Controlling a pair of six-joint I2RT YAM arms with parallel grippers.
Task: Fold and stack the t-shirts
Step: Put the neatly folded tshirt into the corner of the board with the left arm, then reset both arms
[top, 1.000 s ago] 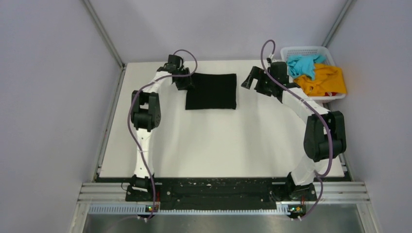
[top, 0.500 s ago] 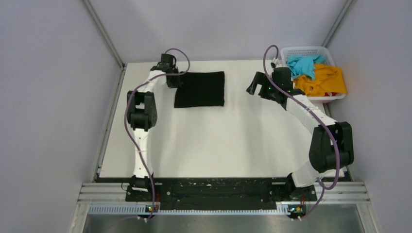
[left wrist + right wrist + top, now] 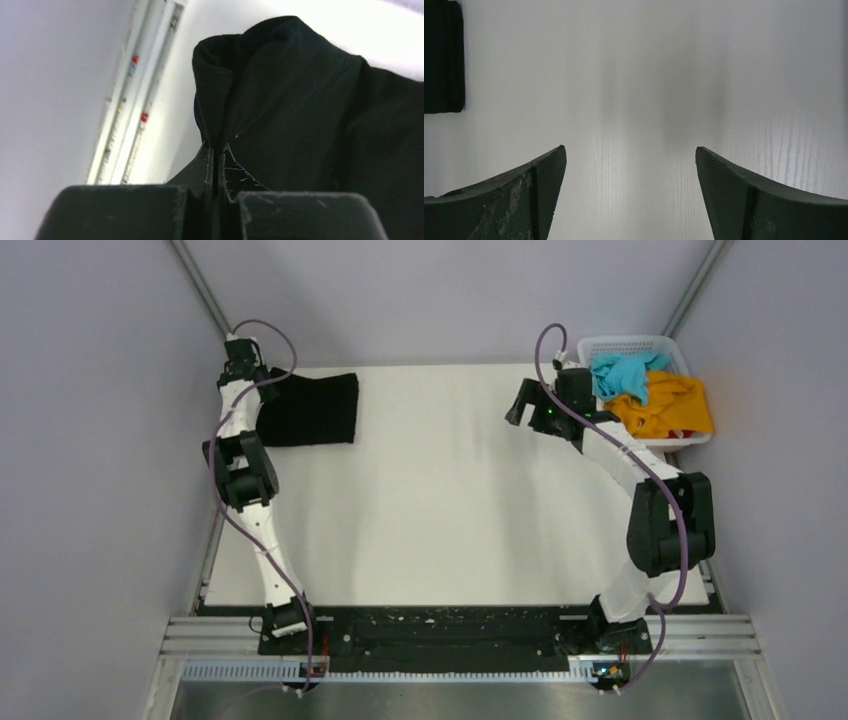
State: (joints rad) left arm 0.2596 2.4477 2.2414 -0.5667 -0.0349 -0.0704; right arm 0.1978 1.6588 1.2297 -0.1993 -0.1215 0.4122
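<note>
Firmly, left gripper (image 3: 216, 151) pinches black t-shirt (image 3: 300, 100)

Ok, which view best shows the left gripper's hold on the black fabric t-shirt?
Left wrist: the left gripper is shut on a pinched fold of the black fabric t-shirt. Top external shows its outline, not the pinch; right wrist catches only one edge.

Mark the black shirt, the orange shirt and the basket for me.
black shirt (image 3: 315, 410): top view, middle of the folded cloth.
orange shirt (image 3: 668, 405): top view, middle of the bunched cloth.
basket (image 3: 625, 344): top view, far wall near the rim.
</note>
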